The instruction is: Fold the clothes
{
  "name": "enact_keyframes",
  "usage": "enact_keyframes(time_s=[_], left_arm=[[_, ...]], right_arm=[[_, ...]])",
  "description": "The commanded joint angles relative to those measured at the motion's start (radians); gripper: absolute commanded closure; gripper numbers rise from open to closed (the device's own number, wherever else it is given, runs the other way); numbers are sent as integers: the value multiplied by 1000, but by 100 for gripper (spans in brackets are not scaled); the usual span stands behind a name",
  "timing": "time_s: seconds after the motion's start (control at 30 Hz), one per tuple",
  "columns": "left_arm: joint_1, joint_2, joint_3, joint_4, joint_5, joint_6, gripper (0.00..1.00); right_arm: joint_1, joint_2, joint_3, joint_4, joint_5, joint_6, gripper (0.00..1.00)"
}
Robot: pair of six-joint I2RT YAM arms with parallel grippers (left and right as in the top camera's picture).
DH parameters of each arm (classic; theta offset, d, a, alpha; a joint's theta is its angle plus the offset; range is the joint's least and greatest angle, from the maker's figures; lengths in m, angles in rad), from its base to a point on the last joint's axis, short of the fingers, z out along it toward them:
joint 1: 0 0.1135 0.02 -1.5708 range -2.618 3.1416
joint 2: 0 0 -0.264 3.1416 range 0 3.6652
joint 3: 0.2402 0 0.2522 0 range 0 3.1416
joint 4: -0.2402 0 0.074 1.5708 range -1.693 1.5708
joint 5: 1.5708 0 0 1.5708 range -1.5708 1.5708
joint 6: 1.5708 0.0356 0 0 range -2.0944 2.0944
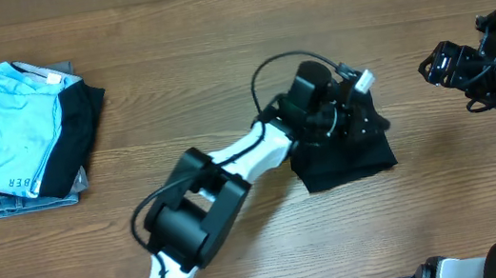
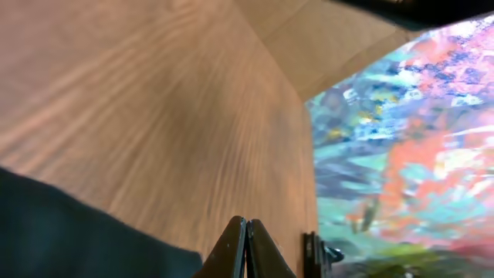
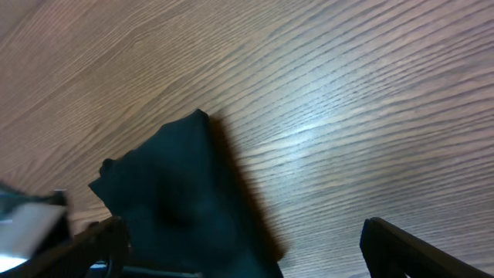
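While the left arm slants up from the bottom edge, left gripper pinched shut on nothing above the crumpled black T-shirt right of centre, right gripper upper right, gaping, empty

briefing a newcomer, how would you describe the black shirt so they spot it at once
On the wooden table, look right of centre, far from the folded pile at the left edge. The black T-shirt is the plain dark bundle there, with no lettering.
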State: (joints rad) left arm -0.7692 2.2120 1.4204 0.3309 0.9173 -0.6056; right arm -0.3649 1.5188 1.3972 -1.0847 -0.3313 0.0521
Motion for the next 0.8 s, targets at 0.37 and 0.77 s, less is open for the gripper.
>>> enact_keyframes(time_s=[0.37, 0.77], left_arm=[[-35, 281, 2, -44, 2, -26, 96], [1, 45, 143, 125, 69, -180, 96]], right_arm=[[1, -2, 10, 5, 9, 5, 0], [1, -2, 10, 5, 9, 5, 0]])
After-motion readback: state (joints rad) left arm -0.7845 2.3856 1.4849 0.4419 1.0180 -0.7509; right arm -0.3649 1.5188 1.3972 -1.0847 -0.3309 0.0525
